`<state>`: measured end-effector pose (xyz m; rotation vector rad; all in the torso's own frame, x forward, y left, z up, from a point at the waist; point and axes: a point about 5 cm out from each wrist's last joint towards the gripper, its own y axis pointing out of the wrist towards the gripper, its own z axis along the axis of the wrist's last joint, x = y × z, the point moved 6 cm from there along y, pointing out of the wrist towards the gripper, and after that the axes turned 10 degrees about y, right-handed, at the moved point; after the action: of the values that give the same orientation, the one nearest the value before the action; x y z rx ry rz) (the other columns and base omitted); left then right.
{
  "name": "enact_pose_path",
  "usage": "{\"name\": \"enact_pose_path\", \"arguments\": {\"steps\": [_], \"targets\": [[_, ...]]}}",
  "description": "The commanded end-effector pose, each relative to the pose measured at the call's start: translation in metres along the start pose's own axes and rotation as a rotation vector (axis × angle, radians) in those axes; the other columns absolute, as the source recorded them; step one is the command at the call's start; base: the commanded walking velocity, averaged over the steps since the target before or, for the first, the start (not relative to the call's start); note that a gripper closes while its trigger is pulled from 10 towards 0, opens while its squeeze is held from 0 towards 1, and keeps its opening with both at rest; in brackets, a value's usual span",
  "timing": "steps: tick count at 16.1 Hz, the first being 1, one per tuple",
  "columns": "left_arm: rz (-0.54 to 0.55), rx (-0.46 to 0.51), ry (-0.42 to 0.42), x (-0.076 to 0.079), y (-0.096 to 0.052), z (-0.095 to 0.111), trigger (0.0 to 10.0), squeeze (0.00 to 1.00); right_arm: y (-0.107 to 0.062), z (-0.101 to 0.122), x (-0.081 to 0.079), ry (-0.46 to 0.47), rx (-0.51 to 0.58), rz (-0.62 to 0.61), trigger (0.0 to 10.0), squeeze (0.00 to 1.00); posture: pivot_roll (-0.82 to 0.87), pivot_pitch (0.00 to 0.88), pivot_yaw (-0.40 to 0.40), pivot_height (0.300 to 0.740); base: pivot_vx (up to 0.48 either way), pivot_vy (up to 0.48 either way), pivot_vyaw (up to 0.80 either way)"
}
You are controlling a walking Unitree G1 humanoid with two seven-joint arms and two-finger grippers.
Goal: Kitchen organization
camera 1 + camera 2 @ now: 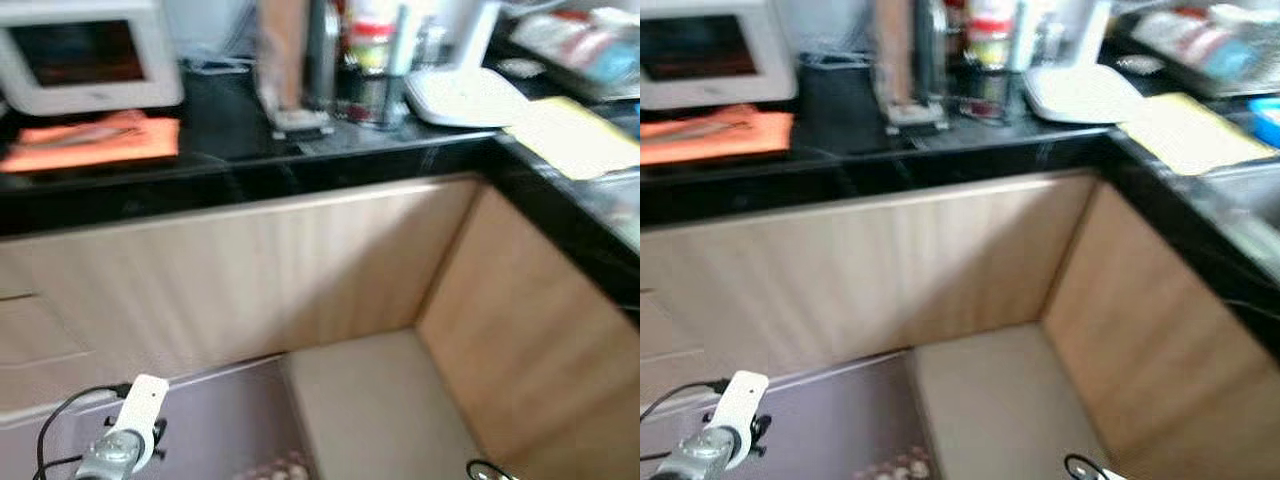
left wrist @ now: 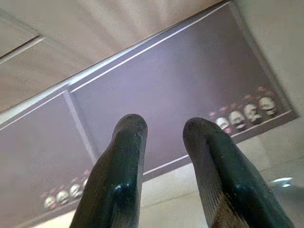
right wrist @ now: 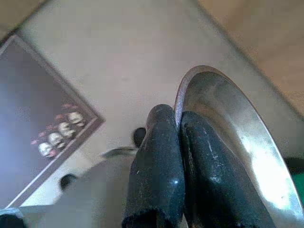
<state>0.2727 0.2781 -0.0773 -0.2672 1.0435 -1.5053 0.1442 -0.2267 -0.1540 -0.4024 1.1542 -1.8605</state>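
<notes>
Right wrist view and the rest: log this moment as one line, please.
right gripper: shut on metal plate rim | left gripper: open, empty, over purple mat | head view: blurred, facing black countertop corner

No text, label, brand or number can be read anywhere: the jars and bottles point(image 1: 372, 60) at the back edge of the black stone counter point(image 1: 240, 160) are blurred.

Purple floor mat point(image 1: 215, 425) below wood cabinets point(image 1: 250, 280); black countertop point(image 1: 240, 160); white microwave point(image 1: 85, 55).

Black counter point(image 1: 300, 165) (cornered), pale cabinets point(image 1: 250, 270).
</notes>
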Motion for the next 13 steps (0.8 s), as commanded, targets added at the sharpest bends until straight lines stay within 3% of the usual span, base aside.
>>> {"name": "enact_pose_path", "arguments": {"steps": [1,6,9,11,13], "targets": [[-0.013,-0.009,0.025,0.002,0.001,0.000,10.0,0.00,0.000,0.000,0.004,0.021,-0.001,-0.016,10.0,0.00,0.25,0.000,0.020,0.740,0.000,0.000,0.00],[-0.016,0.082,0.013,0.006,0.006,0.036,10.0,0.00,0.000,0.000,-0.004,0.027,0.016,-0.017,10.0,0.00,0.21,0.000,0.028,0.740,0.000,0.000,0.00],[-0.033,0.108,-0.014,0.017,0.006,0.040,10.0,0.00,-0.001,0.002,0.006,0.050,0.027,-0.045,10.0,0.00,0.19,0.000,0.010,0.740,0.000,0.000,0.00],[-0.032,0.108,-0.048,0.022,0.007,0.040,10.0,0.00,-0.002,-0.003,0.007,0.055,0.021,-0.048,10.0,0.00,0.18,0.000,-0.005,0.740,0.000,0.000,-0.66],[-0.042,0.100,-0.065,0.028,0.007,0.038,10.0,0.00,0.000,0.006,0.013,0.045,0.018,-0.069,10.0,0.00,0.17,0.000,-0.008,0.740,0.000,0.000,-0.65]]}}
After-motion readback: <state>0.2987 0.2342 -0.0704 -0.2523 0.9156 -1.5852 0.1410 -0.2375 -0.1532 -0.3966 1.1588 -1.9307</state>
